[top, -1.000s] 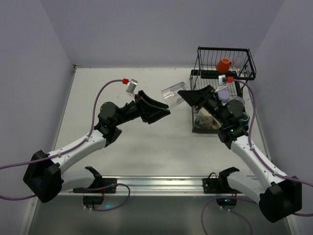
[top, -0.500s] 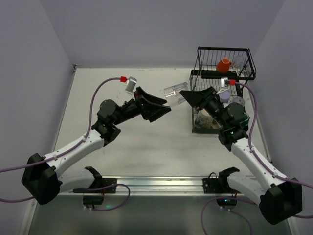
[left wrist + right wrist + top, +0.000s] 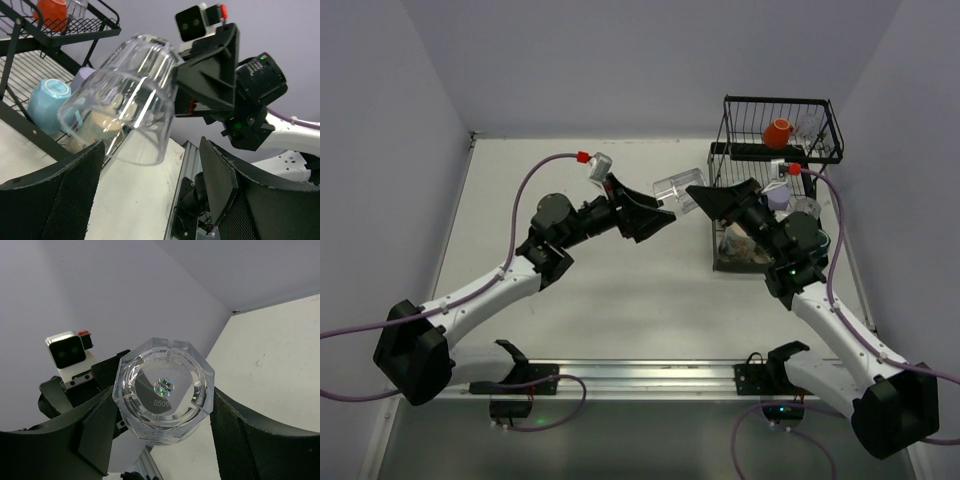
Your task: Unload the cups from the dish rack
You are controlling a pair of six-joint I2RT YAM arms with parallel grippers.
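My right gripper point(image 3: 698, 196) is shut on the base of a clear glass point(image 3: 674, 189) and holds it on its side in the air, left of the black dish rack point(image 3: 781, 100). In the right wrist view the glass point(image 3: 164, 387) sits between my fingers, base toward the camera. My left gripper point(image 3: 663, 212) is open, its tips just below and left of the glass's open mouth. In the left wrist view the glass point(image 3: 125, 112) hangs just beyond my open fingers point(image 3: 219, 182). An orange-red cup point(image 3: 777, 133) sits in the upper basket.
The lower tray holds a light blue cup point(image 3: 50, 95), a beige cup point(image 3: 98, 123) and a lavender cup point(image 3: 83, 77). Another clear glass point(image 3: 810, 124) stands in the upper basket. A metal rail point(image 3: 650, 375) runs along the near table edge.
My left gripper has moved toward the glass's mouth. My right gripper has kept its hold on the glass and barely shifted.
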